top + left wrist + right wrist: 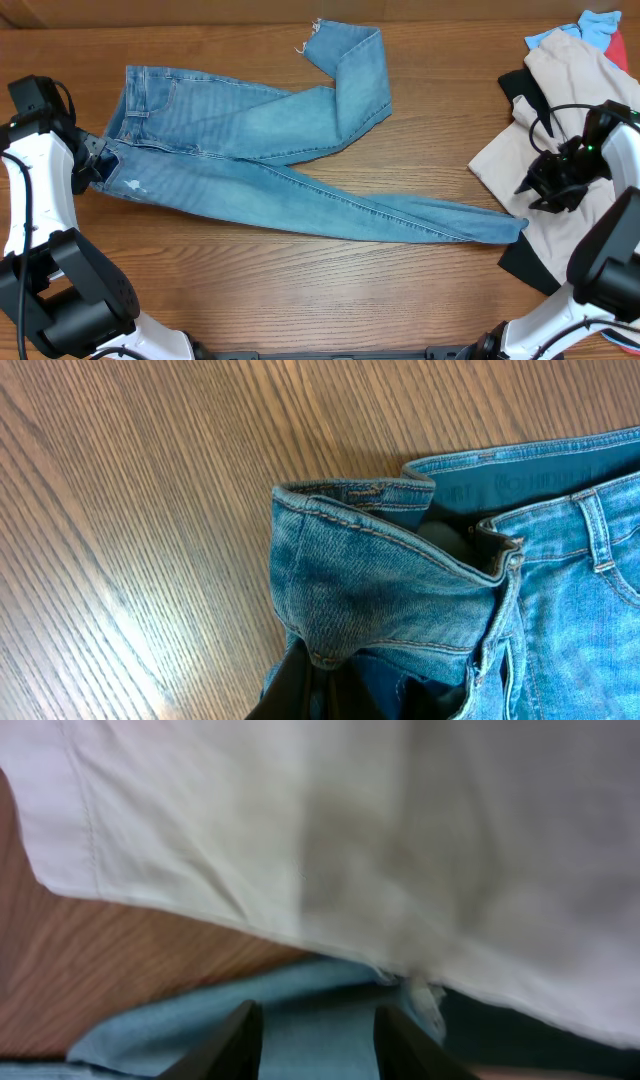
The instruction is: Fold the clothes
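Wooden table (300, 290) bears jeans (230, 125) lengthwise left-right, waist left in clenched left tool (100, 165), right tool (540, 195) released.

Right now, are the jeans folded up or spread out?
Mostly spread out: the jeans lie flat along the table, one leg straight, the other bent back near its end.

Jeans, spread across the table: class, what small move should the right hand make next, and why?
Probably lift the right hand straight up, clear of the hem. Its fingers stand apart, gripping nothing, and that leg lies straight, with the left hand shut on the waistband of the jeans. The other leg is doubled back and likely needs attention next.
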Motion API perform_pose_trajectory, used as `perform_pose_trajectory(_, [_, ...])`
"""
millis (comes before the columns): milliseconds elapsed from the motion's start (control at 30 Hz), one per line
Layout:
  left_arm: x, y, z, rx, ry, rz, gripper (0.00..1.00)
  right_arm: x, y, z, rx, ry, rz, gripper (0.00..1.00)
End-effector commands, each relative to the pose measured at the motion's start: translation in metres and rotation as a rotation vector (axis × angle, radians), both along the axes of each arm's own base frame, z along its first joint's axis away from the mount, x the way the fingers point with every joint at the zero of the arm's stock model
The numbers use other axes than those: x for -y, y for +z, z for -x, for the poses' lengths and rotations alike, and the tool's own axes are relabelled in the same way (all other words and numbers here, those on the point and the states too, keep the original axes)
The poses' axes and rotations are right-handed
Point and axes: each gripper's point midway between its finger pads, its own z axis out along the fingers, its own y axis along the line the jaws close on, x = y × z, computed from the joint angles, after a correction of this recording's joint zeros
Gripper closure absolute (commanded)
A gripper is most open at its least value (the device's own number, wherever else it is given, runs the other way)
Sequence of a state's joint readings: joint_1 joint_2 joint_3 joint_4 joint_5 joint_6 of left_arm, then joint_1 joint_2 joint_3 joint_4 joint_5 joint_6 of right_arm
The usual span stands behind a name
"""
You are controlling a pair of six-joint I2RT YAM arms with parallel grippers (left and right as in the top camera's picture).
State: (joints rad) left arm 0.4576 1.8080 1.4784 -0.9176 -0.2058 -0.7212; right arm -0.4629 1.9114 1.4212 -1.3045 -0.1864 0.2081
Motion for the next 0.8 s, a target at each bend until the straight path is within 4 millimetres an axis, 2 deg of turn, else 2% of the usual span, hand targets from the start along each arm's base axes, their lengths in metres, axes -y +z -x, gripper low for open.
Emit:
perform_pose_trajectory(0, [-0.001, 0.014, 0.000, 0.001, -0.042, -0.048, 0.96, 0.019, 0.029, 0.011, 0.013, -0.016, 0.104, 0.59])
perform_pose_trajectory(167, [0.000, 0.013, 0.002, -0.014, -0.062, -0.049, 0.96, 0.015, 0.021, 0.034, -0.058, -0.046, 0.056, 0.59])
perform_pose_trajectory(367, [0.002, 0.011, 0.007, -0.037, -0.066, -0.037, 0.96, 0.001, -0.009, 0.060, -0.134, -0.056, 0.017, 0.59])
perform_pose_trajectory(533, [0.002, 0.011, 0.008, -0.038, -0.066, -0.037, 0.96, -0.001, -0.031, 0.070, -0.154, -0.107, 0.021, 0.59])
perform_pose_trajectory(767, [0.004, 0.010, 0.011, -0.051, -0.066, -0.030, 0.96, -0.013, -0.029, 0.093, -0.240, -0.093, -0.026, 0.60])
